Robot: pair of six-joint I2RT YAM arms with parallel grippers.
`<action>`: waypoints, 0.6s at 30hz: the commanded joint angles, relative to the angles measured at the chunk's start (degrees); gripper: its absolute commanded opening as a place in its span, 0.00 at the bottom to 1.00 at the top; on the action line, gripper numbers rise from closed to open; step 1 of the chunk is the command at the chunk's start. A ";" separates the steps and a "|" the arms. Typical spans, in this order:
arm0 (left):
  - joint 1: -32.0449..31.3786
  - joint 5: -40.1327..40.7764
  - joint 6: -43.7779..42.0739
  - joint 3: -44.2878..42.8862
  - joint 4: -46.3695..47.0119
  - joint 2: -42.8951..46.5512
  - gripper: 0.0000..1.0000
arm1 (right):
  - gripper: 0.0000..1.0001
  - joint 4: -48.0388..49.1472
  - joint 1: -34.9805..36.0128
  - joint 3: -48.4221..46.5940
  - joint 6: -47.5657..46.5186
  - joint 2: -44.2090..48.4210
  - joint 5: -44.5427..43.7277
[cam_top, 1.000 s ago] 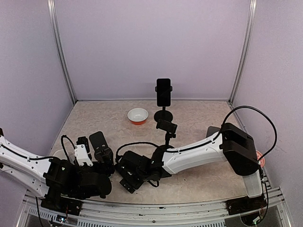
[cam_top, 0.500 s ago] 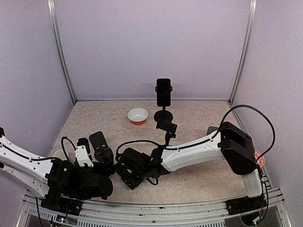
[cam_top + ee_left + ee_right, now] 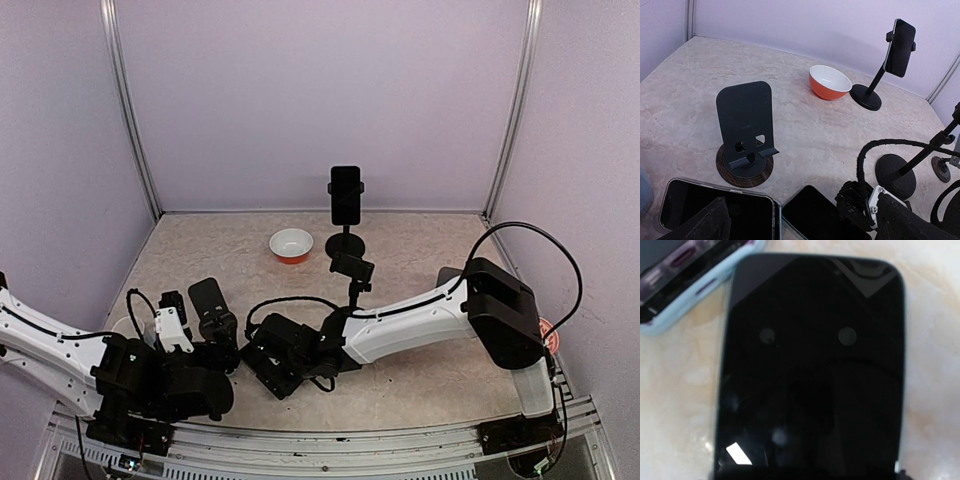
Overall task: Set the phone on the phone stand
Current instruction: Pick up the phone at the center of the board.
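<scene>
Right claw (image 3: 268,368) hangs low over the phone (image 3: 810,375), which lies flat on the worktop (image 3: 810,130) (black screen up, one glare spot, no lettering legible); this claw is about three-quarters open. Left claw (image 3: 802,215) gapes wide nearby. Just beside lies a blue-cased phone (image 3: 680,290). Phone stand (image 3: 745,131) stands upright, apart from both phones

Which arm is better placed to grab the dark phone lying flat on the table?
Right. The right end effector sits directly over the phone, which fills its wrist view; the left end effector is off to the side, facing the phone stand.
</scene>
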State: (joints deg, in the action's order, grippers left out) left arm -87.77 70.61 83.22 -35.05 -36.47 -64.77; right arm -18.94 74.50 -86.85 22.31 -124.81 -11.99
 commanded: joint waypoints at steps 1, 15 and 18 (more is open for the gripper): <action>0.85 -0.86 -4.90 0.51 2.65 2.12 0.99 | 0.63 2.86 -0.14 3.30 -1.92 2.75 -3.08; 12.28 -22.71 -39.24 13.42 37.21 22.39 0.99 | 0.62 11.91 -0.10 11.24 -4.62 13.76 -5.22; 14.13 -25.73 -39.74 12.79 37.40 21.57 0.99 | 0.62 14.65 -0.10 13.55 -5.19 16.20 -5.67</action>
State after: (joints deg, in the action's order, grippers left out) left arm -75.66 51.96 48.38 -22.00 -4.43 -42.92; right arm -11.44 74.50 -75.37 18.52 -113.99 -15.64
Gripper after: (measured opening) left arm 0.989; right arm 0.726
